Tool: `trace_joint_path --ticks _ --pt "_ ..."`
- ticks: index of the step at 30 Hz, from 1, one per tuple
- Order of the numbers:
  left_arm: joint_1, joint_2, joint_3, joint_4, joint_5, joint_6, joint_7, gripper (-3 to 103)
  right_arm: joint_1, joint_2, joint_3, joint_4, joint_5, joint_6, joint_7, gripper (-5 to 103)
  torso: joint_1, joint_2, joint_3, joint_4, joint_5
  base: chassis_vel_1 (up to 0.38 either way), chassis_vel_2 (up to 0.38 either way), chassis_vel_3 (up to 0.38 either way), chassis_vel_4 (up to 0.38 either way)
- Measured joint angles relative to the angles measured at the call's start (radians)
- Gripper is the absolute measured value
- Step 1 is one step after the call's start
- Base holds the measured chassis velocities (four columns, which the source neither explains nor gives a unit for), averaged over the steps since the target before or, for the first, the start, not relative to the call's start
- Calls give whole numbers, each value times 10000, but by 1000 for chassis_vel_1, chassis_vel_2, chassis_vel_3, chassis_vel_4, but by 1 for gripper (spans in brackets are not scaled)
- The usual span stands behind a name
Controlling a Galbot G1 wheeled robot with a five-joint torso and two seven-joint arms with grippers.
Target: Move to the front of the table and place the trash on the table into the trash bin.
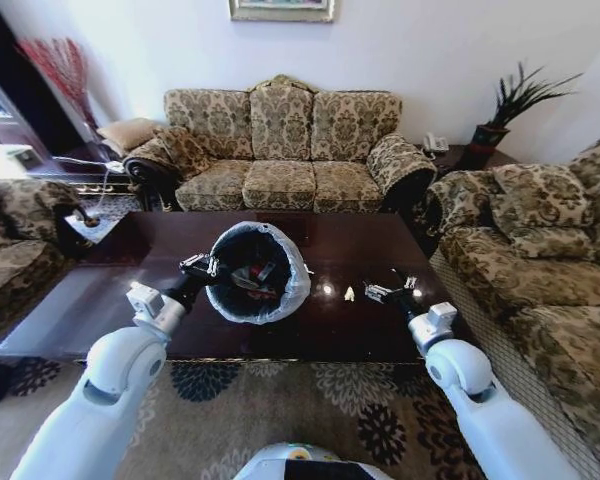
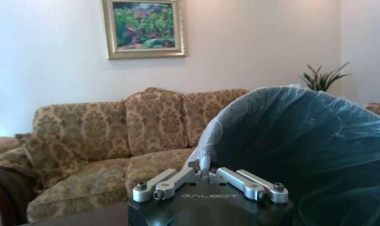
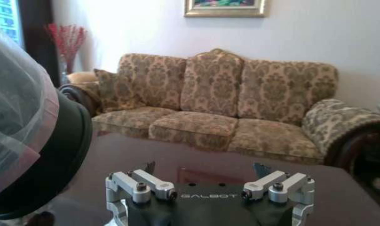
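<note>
A three-seat patterned sofa [image 1: 280, 150] stands at 12 o'clock against the white wall, with a framed painting [image 2: 144, 28] hung above it. At 2 o'clock a potted plant [image 1: 508, 108] stands in the corner. A matching armchair [image 1: 545, 250] sits at 3 o'clock. A floral rug [image 1: 280, 410] covers the floor at 6 o'clock.

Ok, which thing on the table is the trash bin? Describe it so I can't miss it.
Start at the dark glossy table in front of the three-seat sofa. The trash bin is the round container near the table's middle, tipped toward the robot, with the left gripper at its rim. It alone has a whitish plastic bag folded over its rim and a dark inside holding trash.
</note>
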Motion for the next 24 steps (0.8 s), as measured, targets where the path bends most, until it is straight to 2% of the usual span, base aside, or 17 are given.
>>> trace_joint_path --ticks 15,18,24 --pt "209 -338 28 91 248 -6 195 0 -266 167 -644 73 -613 114 -834 100 1 0 0 3 -1 104 105 106 96" --pt "303 -374 27 92 248 -176 191 0 -374 133 -768 124 -704 35 -1022 100 0 0 0 5 0 108 132 130 119" --pt "326 -361 68 36 226 -218 206 0 -346 112 -914 -94 -706 131 -881 100 -1 0 -1 5 -2 87 87 83 72"
